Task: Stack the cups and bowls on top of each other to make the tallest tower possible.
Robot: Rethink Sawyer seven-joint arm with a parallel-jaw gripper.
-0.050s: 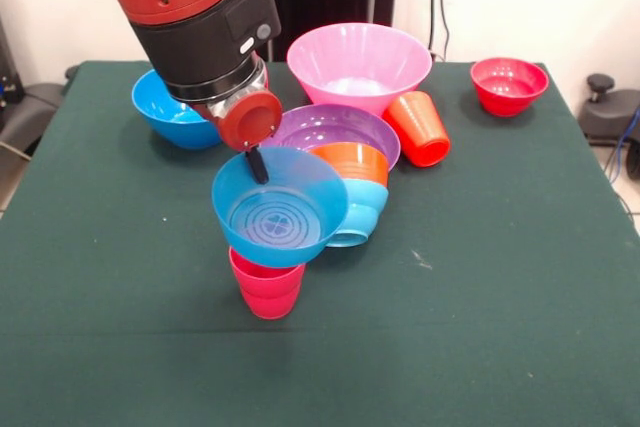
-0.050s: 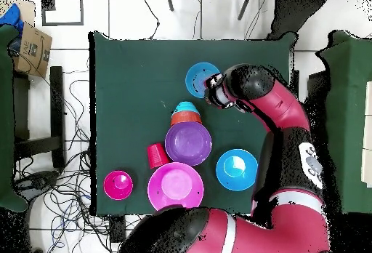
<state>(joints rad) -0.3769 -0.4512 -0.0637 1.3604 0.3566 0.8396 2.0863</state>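
Blue small bowl [image 1: 278,209] is held tilted above the pinkish-red cup [image 1: 266,287], tool [image 1: 257,165] pinching its back rim, near the orange-in-light-blue pile [image 1: 352,195]. Looks like mid-placement; next it probably needs levelling before letting go.

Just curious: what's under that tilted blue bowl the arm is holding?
A pinkish-red cup stands upright beneath the blue bowl. The bowl covers its mouth, so its inside can't be seen.

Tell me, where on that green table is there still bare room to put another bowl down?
The near stretch of the table, in front of the pinkish-red cup, lies bare, as does the strip between the orange-red cup and the small red bowl. It is crowded around the purple bowl, pink bowl and the gripper.
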